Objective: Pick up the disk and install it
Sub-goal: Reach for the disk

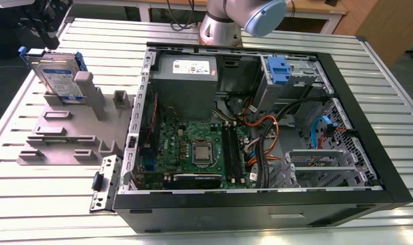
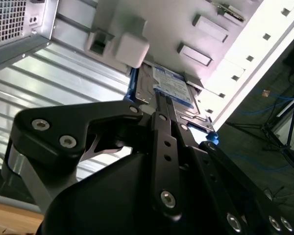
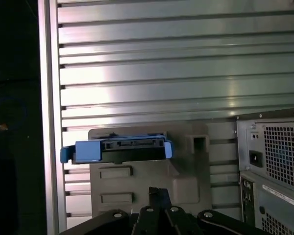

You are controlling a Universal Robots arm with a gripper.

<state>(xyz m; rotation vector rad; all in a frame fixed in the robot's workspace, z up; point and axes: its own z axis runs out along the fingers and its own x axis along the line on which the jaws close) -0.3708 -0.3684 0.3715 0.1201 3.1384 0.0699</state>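
One disk (image 1: 59, 76) stood on edge in the grey holder (image 1: 63, 130) on the bench (image 1: 43, 204), beside the open computer case (image 1: 369, 153), and the fingers (image 2: 162, 132) above it looked closed and empty, so a clean pick would need them spread and centred across its blue-framed top edge.

On my end, the disk (image 1: 59, 76) stands on edge at the far end of a holder (image 1: 63, 135) on the table (image 1: 369, 66), exterior view's left. The gripper (image 3: 159, 193) is just above it. The computer case (image 1: 192, 212) lies right of the holder, with the power supply (image 1: 186, 76) in its far left corner.
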